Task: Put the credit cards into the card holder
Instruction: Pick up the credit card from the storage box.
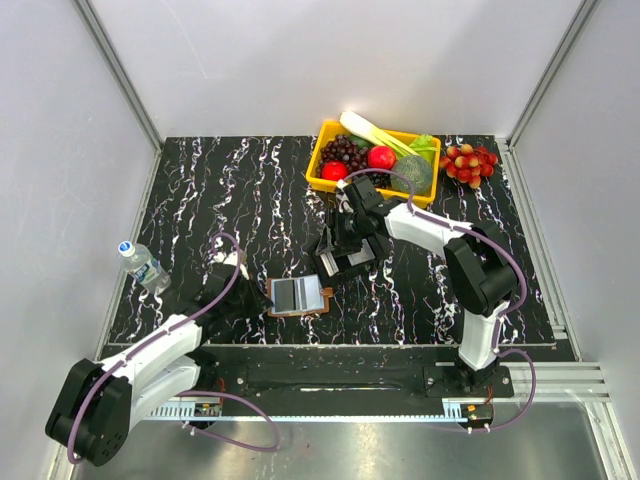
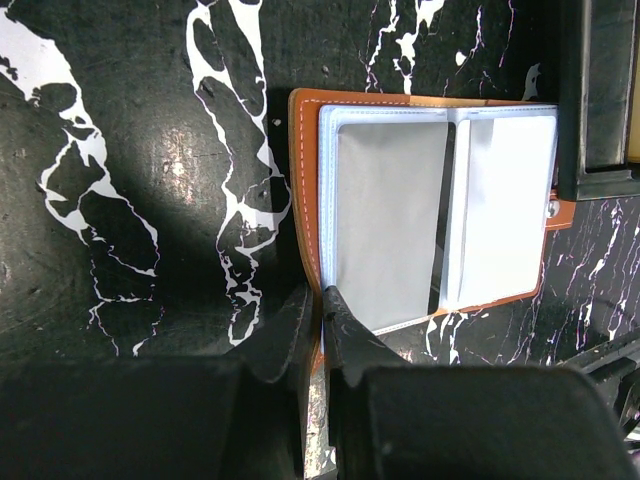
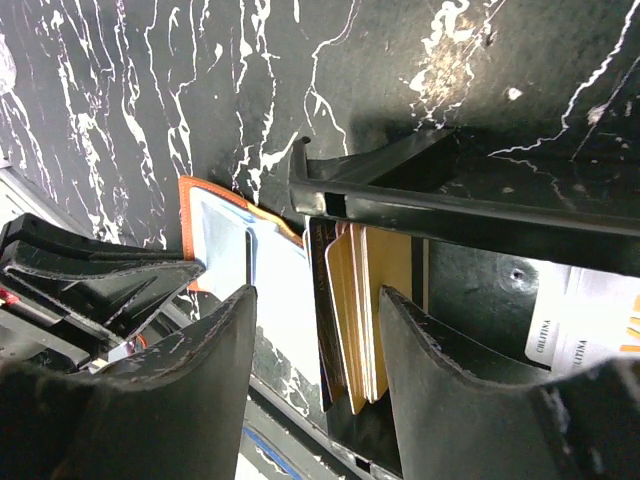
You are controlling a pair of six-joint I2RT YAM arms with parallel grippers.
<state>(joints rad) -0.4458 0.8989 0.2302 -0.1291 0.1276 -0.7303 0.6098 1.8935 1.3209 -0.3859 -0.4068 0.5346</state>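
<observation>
The brown card holder (image 1: 298, 295) lies open on the black marbled table, pale clear sleeves up, a grey card in its left sleeve (image 2: 390, 215). My left gripper (image 2: 320, 298) is shut on the holder's left cover edge; it sits at the holder's left side in the top view (image 1: 262, 298). Several credit cards (image 3: 375, 300), orange ones and a dark one, stand on edge in a small black box (image 1: 345, 262). My right gripper (image 3: 318, 300) is open, its fingers on either side of that stack, over the box (image 1: 350, 248). The holder (image 3: 230, 240) also shows in the right wrist view.
A yellow basket (image 1: 322, 160) with fruit and vegetables stands at the back. A red grape bunch (image 1: 470, 162) lies to its right. A water bottle (image 1: 143, 265) lies at the left edge. The black box (image 2: 600, 100) sits close to the holder's right side.
</observation>
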